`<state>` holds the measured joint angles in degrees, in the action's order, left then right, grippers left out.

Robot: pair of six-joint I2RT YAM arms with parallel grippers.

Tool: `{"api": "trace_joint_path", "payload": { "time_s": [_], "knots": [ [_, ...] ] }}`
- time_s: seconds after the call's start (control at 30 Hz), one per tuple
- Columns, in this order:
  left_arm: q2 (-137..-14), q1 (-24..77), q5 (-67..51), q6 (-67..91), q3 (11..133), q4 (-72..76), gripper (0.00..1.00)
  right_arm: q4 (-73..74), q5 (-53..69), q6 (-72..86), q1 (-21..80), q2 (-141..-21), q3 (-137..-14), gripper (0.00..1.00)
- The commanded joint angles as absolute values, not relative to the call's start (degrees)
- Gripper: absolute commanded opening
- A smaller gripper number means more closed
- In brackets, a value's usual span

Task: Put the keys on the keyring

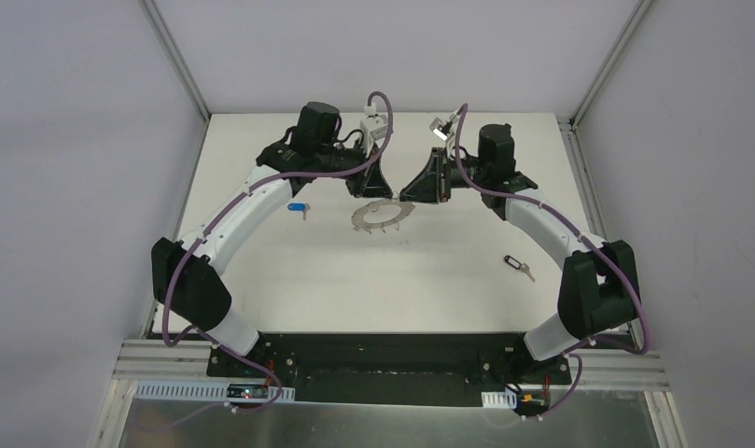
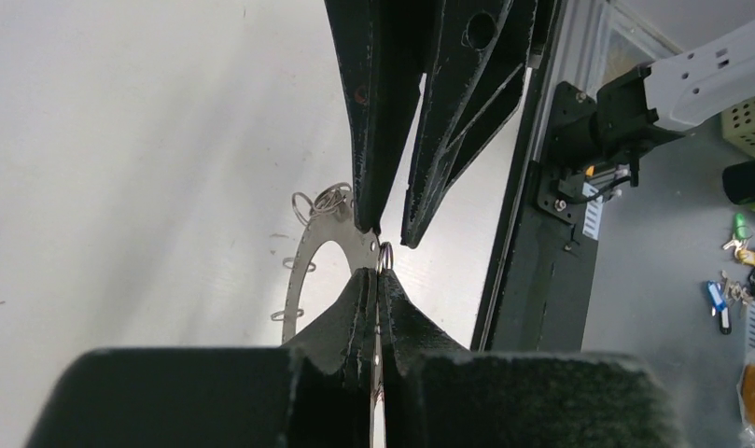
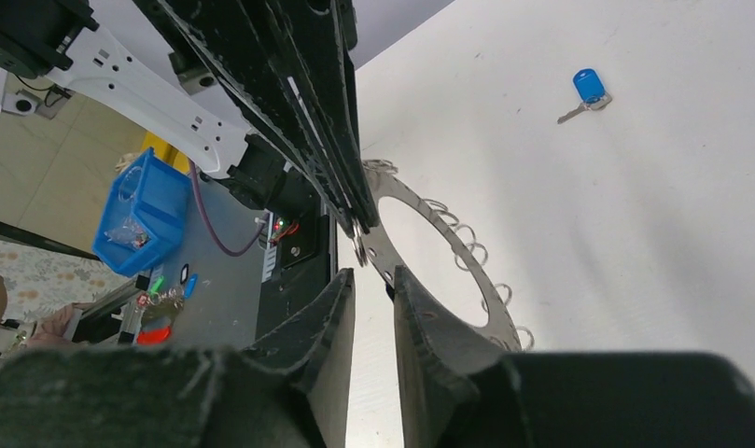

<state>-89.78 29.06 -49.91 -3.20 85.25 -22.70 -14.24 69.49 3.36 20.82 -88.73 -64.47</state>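
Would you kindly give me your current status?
Left tool shut on keyring. Right tool open beside it. Blue key, black key on table. No obstruction.

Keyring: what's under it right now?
Only bare table shows through the keyring's hole and around it. The blue key and black key lie well apart from it. The left gripper covers the edge it pinches, so beneath there is hidden.
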Motion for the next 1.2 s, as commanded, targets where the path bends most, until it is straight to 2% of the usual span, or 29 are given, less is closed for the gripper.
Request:
{"api": "trace_joint_path", "payload": {
  "time_s": [0.0, 0.23, 0.73, 1.0, 1.17],
  "knots": [
    [-89.7, 31.4, -43.9, -8.9, 91.4, -33.0, 0.0, -10.9, 69.5, -2.4, 22.0, -85.8, -65.9, 0.27],
    [-92.3, 33.7, -38.8, -11.1, 97.0, -42.0, 0.0, -9.6, 69.6, -3.2, 22.1, -84.5, -66.3, 0.4],
    [-92.5, 35.1, -41.0, -8.3, 96.7, -41.7, 0.0, -10.0, 70.6, -3.3, 23.4, -84.7, -65.1, 0.41],
    [-92.4, 35.1, -42.5, -7.2, 96.1, -40.5, 0.0, -10.2, 71.1, -3.2, 24.2, -85.6, -65.0, 0.33],
    [-92.3, 35.1, -42.4, -7.2, 95.9, -40.5, 0.0, -10.3, 71.7, -3.0, 24.7, -86.1, -65.0, 0.22]
  ]
}}
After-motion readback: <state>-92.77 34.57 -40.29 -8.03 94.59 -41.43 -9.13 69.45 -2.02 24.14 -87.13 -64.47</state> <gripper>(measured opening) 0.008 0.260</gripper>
